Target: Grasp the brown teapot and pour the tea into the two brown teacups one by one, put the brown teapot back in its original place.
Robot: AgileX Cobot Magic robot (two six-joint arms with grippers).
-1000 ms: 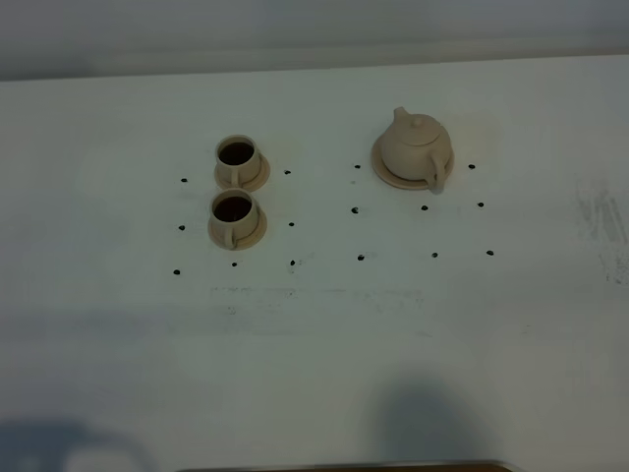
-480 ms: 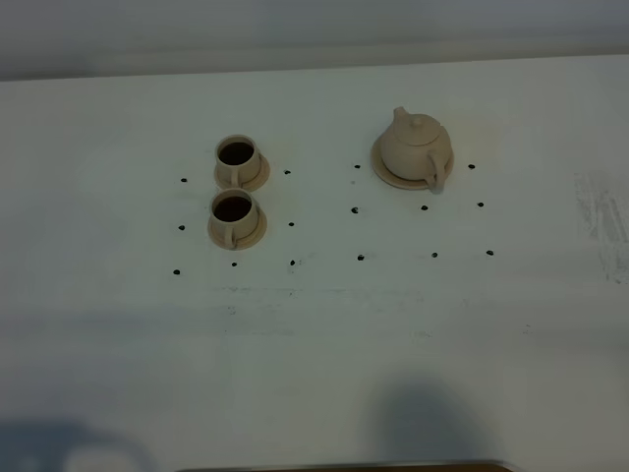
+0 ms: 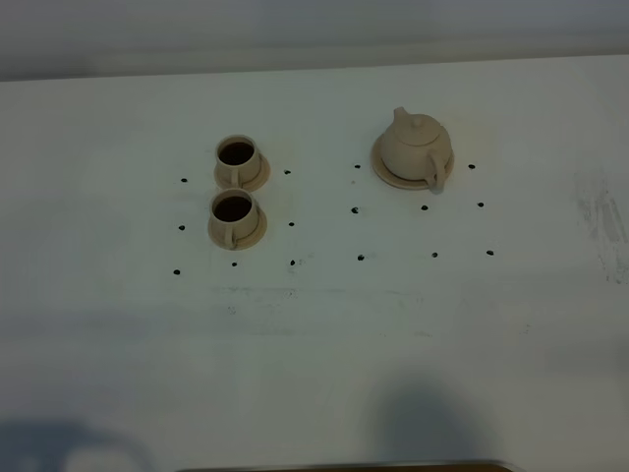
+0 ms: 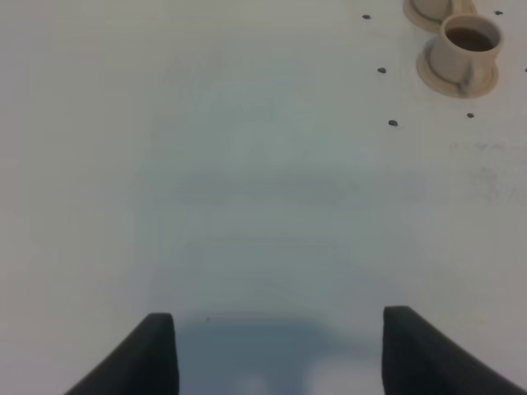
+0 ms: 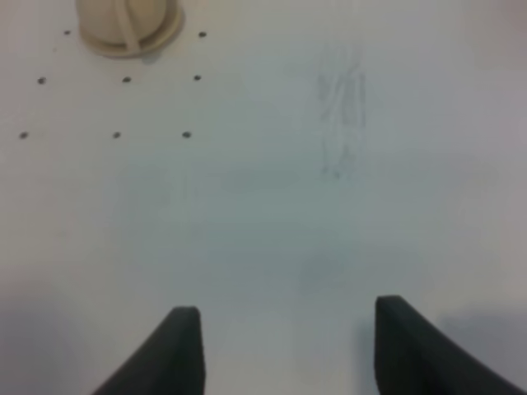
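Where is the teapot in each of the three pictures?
Exterior high: the brown teapot sits upright on its saucer, right of the two teacups.
Left wrist: not in it; only the cups show.
Right wrist: the teapot is partly cut off at the picture's edge.
Shared landmark: the black dots on the table just beside the saucer.
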